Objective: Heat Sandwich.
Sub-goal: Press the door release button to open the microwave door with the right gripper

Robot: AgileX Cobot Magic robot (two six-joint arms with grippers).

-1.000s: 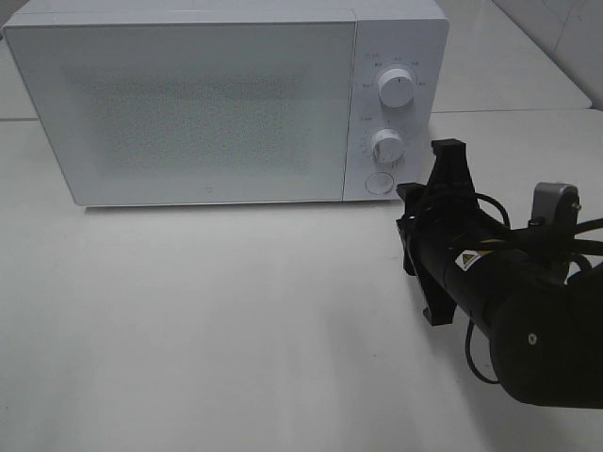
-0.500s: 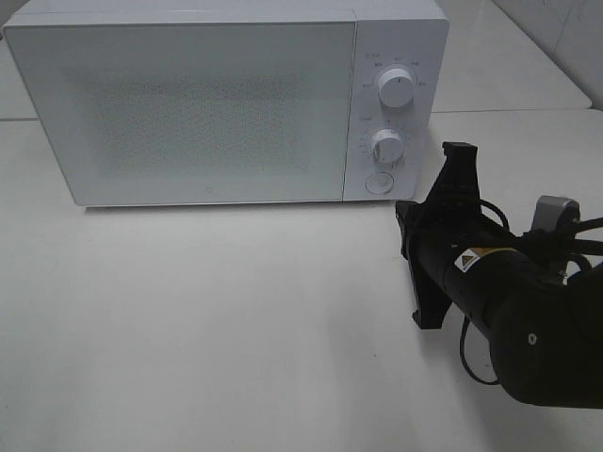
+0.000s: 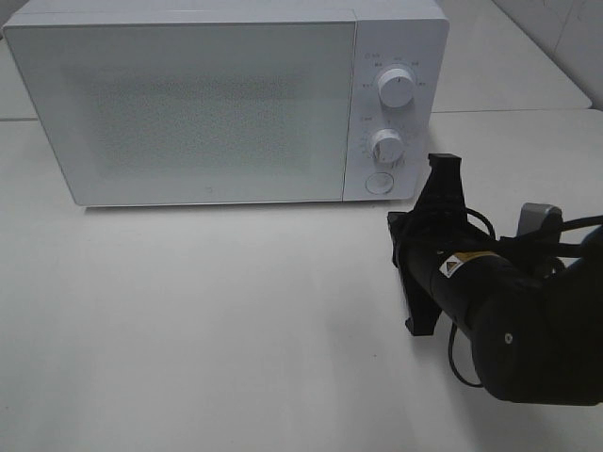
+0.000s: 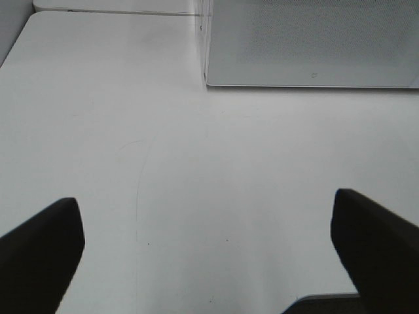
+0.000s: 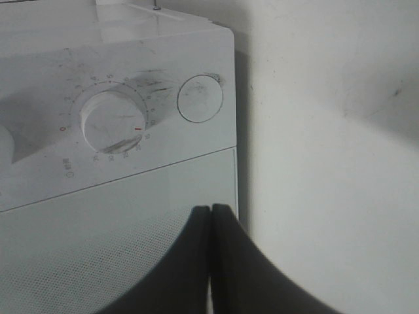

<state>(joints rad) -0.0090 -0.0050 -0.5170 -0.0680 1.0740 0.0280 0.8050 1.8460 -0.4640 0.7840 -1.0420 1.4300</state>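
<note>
Sandwich: not in any of my views. I do not see it on the surface (image 3: 207, 330), and the microwave (image 3: 207, 104) has its frosted door shut, so I cannot tell whether it sits inside.
Right pincer (image 5: 211, 212): its two fingers now press together with nothing between them. A second ago they stood partly apart.
Right arm: it has shifted only slightly in the high view and sits just off the microwave's front right corner, aimed at the control panel.
Meaning for the task: I judge the closed tip is meant for poking, most likely at the round button (image 5: 200, 98) under the lower dial (image 5: 112, 122). Whether that opens the door or starts the heating I cannot say.
Left pincer (image 4: 204, 199): spread wide and empty, hanging over bare surface near the door's lower left corner.
Edges: the panel's right edge lies close beside the button, so a push that drifts sideways could slide off the front face.
Room: the broad stretch of surface in front of the door is free for the door's swing, and the left arm stands well apart from the right.
</note>
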